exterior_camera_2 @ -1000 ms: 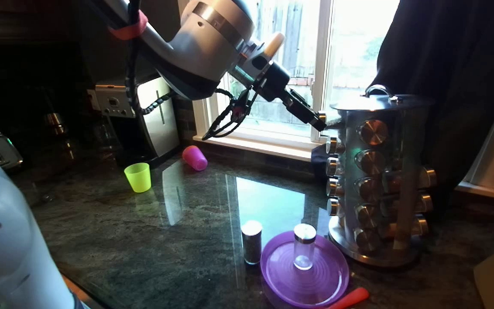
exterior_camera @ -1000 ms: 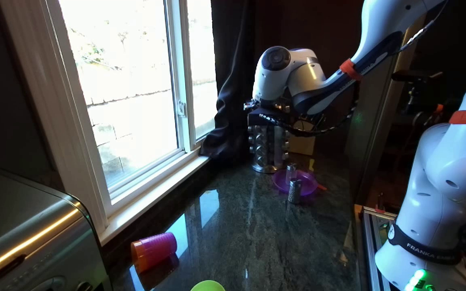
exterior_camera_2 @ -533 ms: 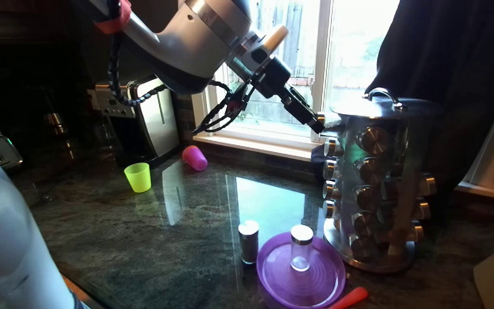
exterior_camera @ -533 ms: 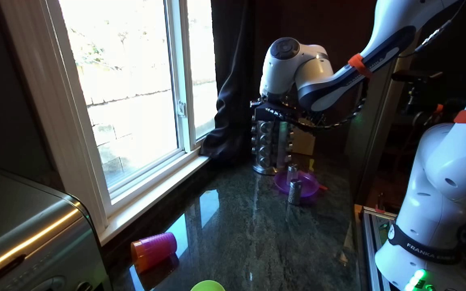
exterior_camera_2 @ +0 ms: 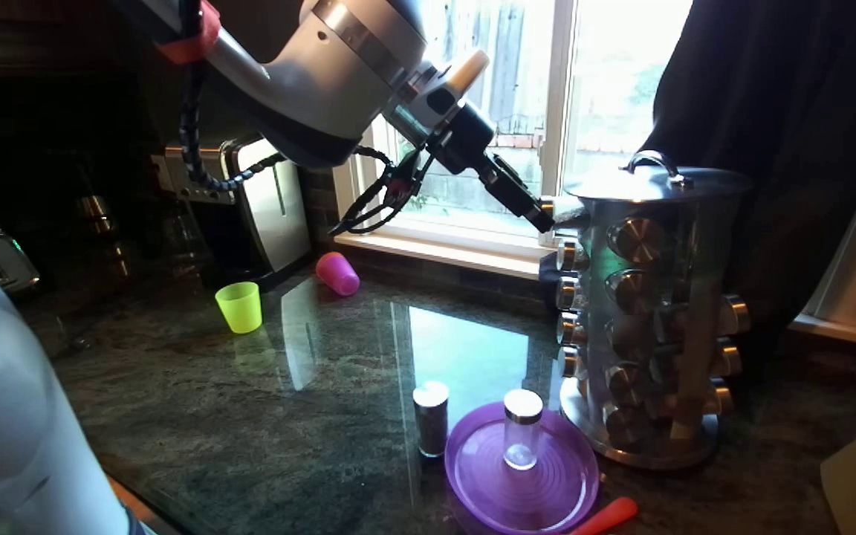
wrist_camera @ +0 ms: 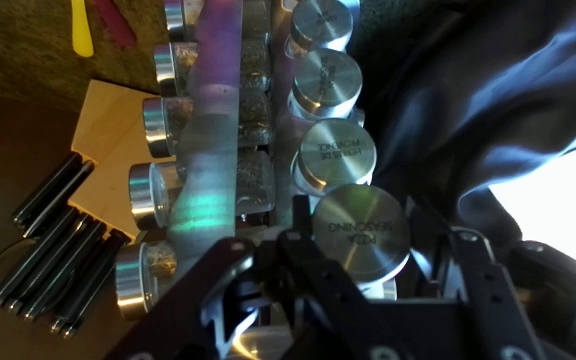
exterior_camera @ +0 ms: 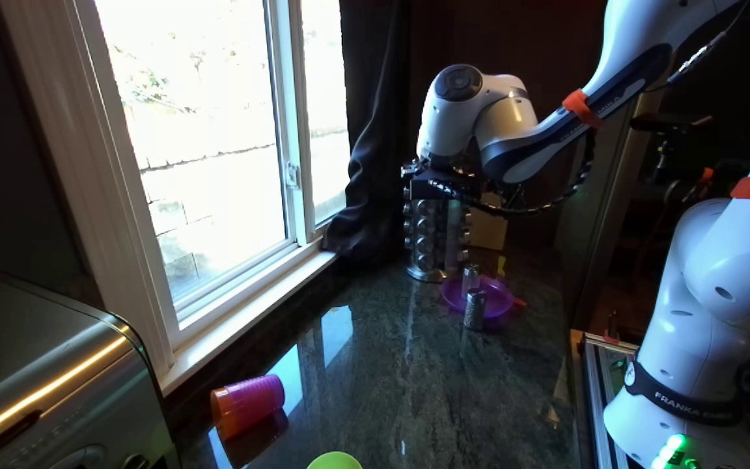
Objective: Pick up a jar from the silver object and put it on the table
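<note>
The silver rack (exterior_camera_2: 643,455) stands upright on the dark countertop (exterior_camera_2: 309,431); it also shows in an exterior view (exterior_camera: 424,275) and in the wrist view (wrist_camera: 213,150). The jar (exterior_camera_2: 571,213), clear glass with a silvery lid, sits sideways in the rack's top row. In the wrist view its lid (wrist_camera: 360,235) reads "Pizza Seasoning". My gripper (exterior_camera_2: 545,221) is around it, one finger on each side close against the lid in the wrist view (wrist_camera: 357,207), and looks shut on it. In the exterior view where the arm stands in front, the jar and fingertips are hidden.
A purple bowl (exterior_camera_2: 472,490) holding a glass jar (exterior_camera_2: 522,438), and a dark-filled jar (exterior_camera_2: 432,423), stand by the rack's base. Nearby are a red handle (exterior_camera_2: 614,514) and knife block (wrist_camera: 113,155). A yellow-green cup and grey appliance (exterior_camera: 49,365) stand farther off, and a pink cup lies on its side there.
The arm has shifted slightly, and the rack has turned and shifted a little with the gripper. The bowl and the standing jars have slid slightly. The jar remains between the fingers.
</note>
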Controlling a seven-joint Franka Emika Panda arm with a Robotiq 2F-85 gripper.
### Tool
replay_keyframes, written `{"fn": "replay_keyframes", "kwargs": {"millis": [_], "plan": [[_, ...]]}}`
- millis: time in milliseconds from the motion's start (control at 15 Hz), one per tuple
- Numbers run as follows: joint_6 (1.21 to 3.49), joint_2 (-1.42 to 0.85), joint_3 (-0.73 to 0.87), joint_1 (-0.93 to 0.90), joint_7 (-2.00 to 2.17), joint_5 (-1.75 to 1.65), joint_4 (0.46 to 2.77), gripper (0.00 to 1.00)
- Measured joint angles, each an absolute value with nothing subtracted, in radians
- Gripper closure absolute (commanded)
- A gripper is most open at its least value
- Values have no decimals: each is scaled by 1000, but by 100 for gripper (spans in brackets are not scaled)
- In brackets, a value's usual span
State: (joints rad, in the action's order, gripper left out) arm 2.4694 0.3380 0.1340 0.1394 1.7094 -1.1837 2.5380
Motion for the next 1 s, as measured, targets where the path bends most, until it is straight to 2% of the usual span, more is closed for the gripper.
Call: {"fn": "replay_keyframes", "kwargs": {"millis": [1000], "plan": [[2516,369,130,141,1669,-1122,2548,75]]}}
